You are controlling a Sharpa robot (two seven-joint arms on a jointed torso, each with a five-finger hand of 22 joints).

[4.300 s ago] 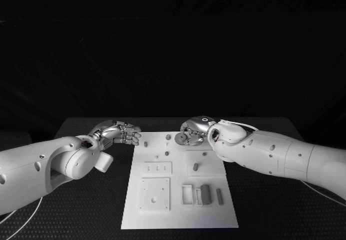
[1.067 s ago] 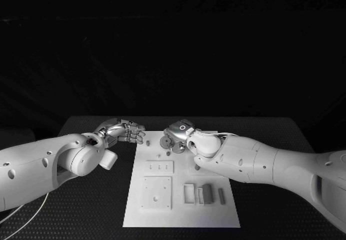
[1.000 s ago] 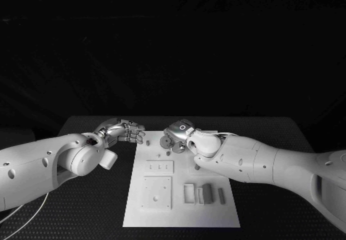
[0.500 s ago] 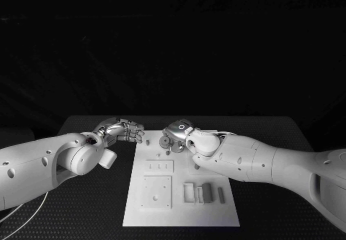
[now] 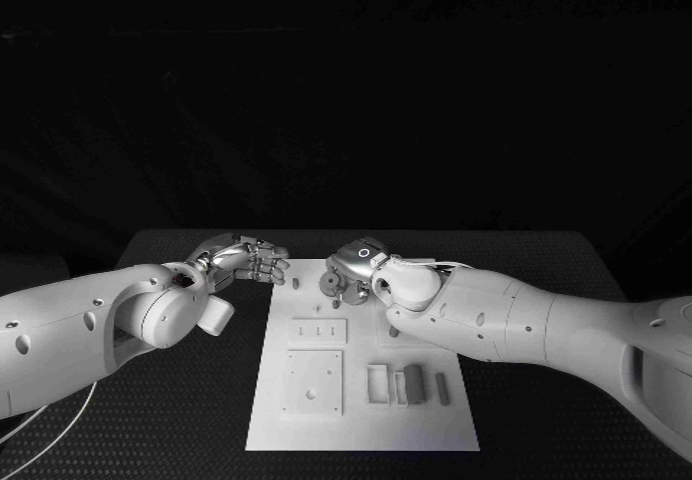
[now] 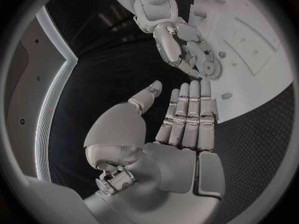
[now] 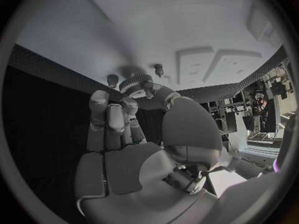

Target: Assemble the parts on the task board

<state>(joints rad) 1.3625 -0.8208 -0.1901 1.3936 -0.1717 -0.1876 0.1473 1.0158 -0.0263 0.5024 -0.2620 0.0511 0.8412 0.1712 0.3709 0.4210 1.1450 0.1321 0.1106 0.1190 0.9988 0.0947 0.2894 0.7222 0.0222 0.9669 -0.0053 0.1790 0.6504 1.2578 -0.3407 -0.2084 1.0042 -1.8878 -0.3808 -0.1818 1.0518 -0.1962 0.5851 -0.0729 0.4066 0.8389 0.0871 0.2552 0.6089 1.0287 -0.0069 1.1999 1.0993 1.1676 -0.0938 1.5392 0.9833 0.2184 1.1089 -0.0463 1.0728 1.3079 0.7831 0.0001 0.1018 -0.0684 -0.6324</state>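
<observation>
R hand (image 5: pixel 351 268) on gear (image 6: pixel 214 70), L hand (image 5: pixel 248 262) just beside task board (image 5: pixel 361 425)

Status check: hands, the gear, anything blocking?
Right hand pinching the round gear at the task board's far end. Left hand open beside the board's edge, holding nothing. Nothing seen blocking.

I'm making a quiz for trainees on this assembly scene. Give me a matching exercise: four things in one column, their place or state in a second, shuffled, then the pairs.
Things:
1. left hand
2. right hand
3. gear
4. task board

Places or states:
A. white, in the middle of the table
B. open, holds nothing, beside the board's far left corner
C. at the board's far end, under fingertips
D. fingers on the gear

Pairs: 1-B, 2-D, 3-C, 4-A
</observation>
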